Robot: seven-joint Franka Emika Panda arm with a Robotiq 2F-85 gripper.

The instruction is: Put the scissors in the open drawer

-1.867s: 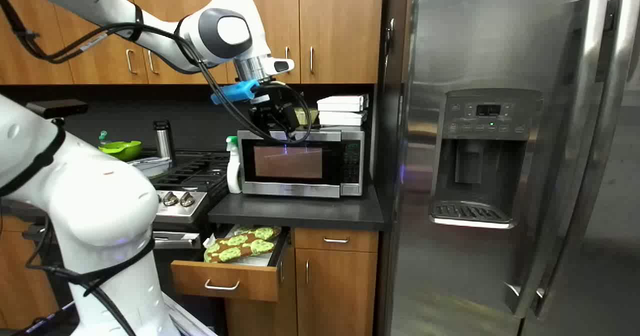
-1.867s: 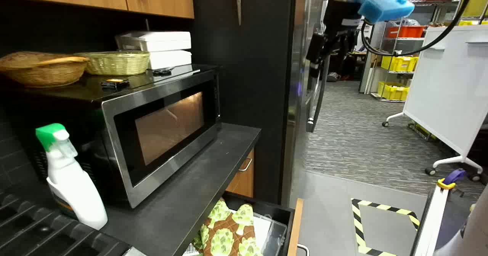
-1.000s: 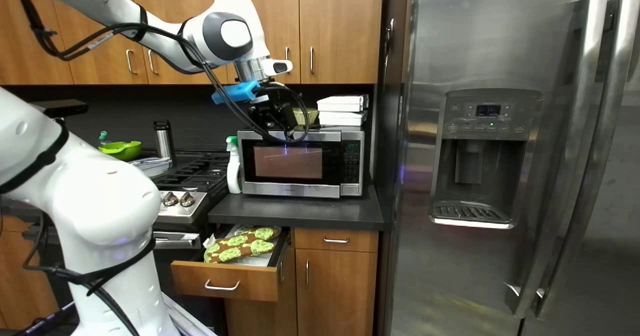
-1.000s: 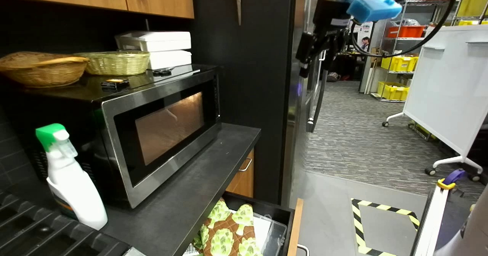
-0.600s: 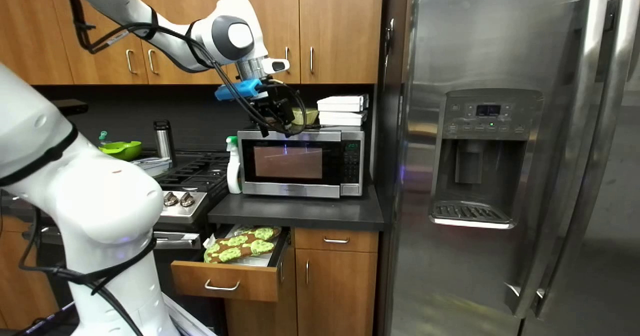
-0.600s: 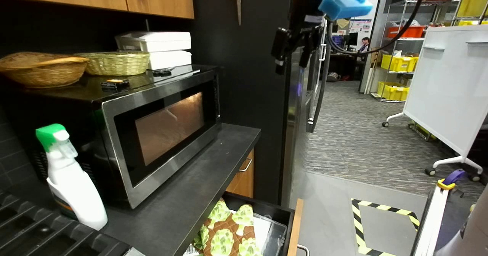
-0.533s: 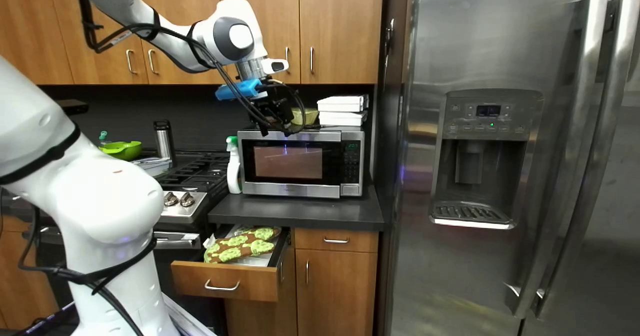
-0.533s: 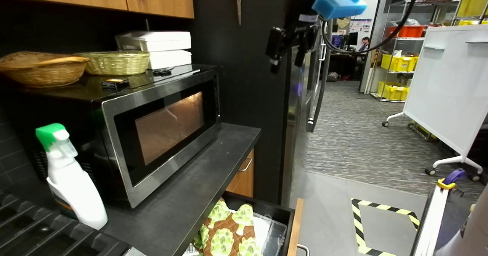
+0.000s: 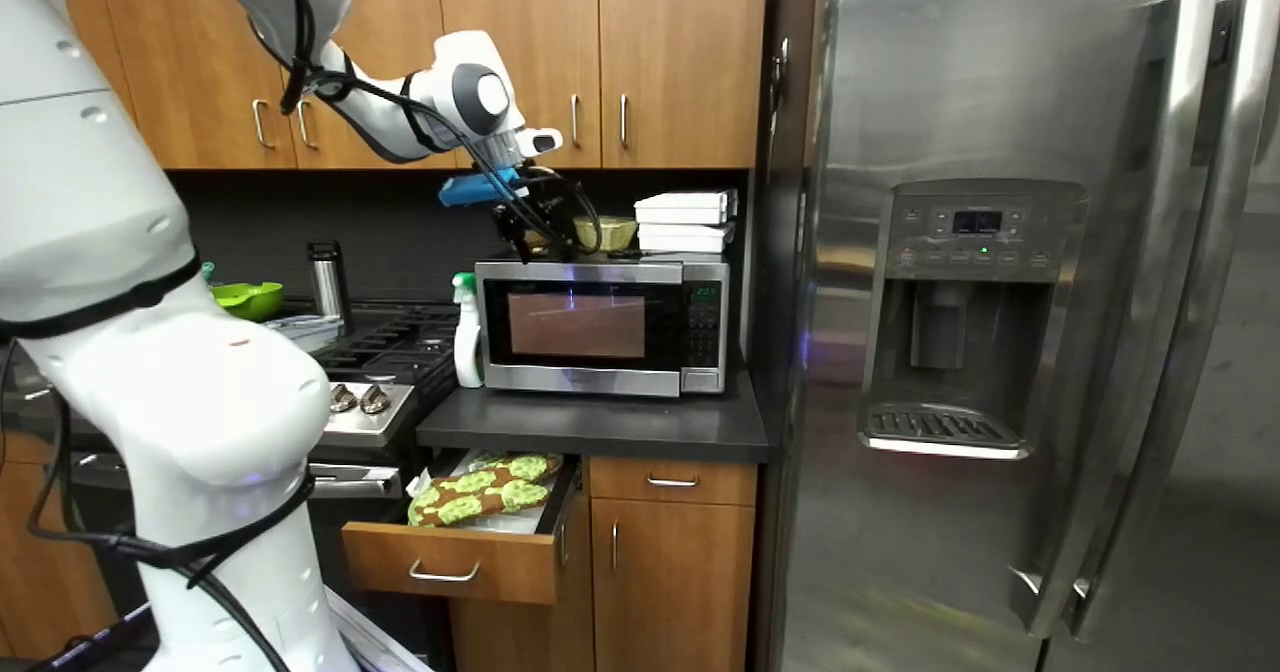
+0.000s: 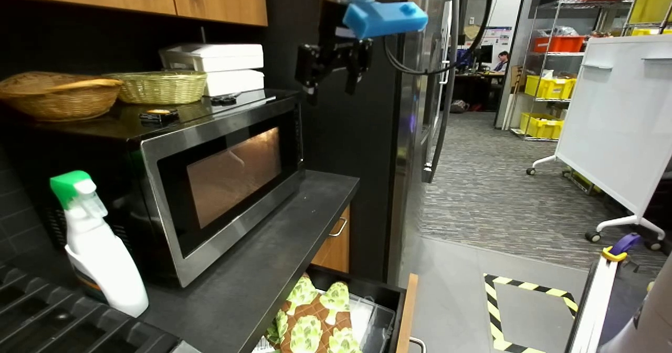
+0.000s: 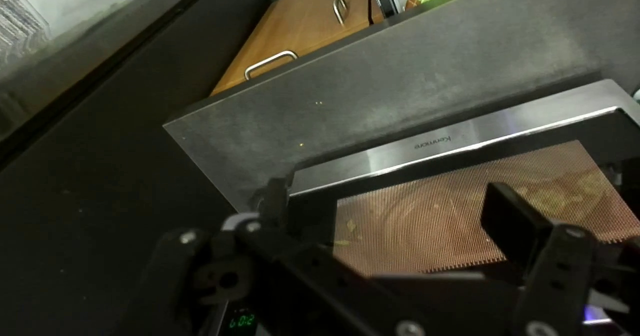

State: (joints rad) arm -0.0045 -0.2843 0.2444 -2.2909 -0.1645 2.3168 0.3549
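Note:
What look like black-handled scissors (image 10: 224, 100) lie on top of the microwave, in front of the white boxes; they are small in that exterior view. My gripper (image 10: 332, 90) hangs in front of and about as high as the microwave's top, apart from them. In the wrist view the gripper (image 11: 392, 198) shows wide-spread fingers with nothing between them but the microwave front beyond. The open drawer (image 9: 450, 564) stands pulled out below the counter, holding a brown-and-green oven mitt (image 9: 480, 492); its corner shows at the top of the wrist view.
The microwave (image 9: 580, 380) carries wicker baskets (image 10: 63, 101), white boxes (image 10: 233, 82) and a small black item (image 10: 158, 115). A spray bottle (image 10: 105, 269) stands beside it. Upper cabinets (image 9: 520, 62) are close above the arm. A dark tool (image 9: 778, 77) hangs on the side panel by the fridge.
My gripper has travelled leftward across an exterior view, toward the microwave. The arm's elbow has swung and risen. The fingers stay open.

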